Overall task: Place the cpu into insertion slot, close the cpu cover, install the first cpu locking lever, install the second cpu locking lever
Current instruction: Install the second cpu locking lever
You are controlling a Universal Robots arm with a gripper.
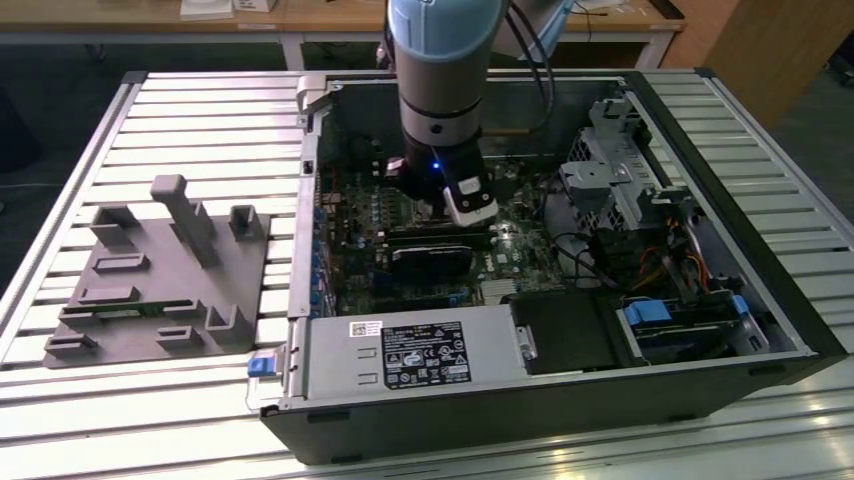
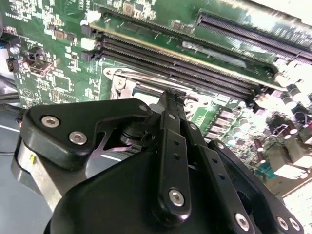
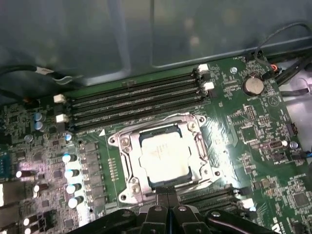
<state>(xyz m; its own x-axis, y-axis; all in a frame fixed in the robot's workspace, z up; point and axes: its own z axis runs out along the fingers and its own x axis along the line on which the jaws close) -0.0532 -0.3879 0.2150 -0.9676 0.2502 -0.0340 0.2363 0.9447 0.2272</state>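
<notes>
In the first wrist view the cpu [image 3: 163, 156], a silvery square chip, sits in the insertion slot [image 3: 127, 171] on the green motherboard. The cpu cover [image 3: 197, 139], a silver frame, lies flat around the chip's edges. My gripper [image 3: 168, 199] is at the near edge of the socket, its two black fingers pressed together with nothing visible between them. In the second wrist view the gripper [image 2: 173, 96] tip points down at the cover's silver corner [image 2: 119, 80]. In the exterior view the arm reaches down into the open computer case, and the gripper [image 1: 438, 207] is low over the board.
Long memory slots [image 3: 136, 97] run just beyond the socket. A black card [image 1: 434, 255] lies near the arm, the power supply [image 1: 414, 350] at the case front, drive bays [image 1: 614, 170] on the exterior view's right. A grey fixture [image 1: 160, 270] stands outside on the left.
</notes>
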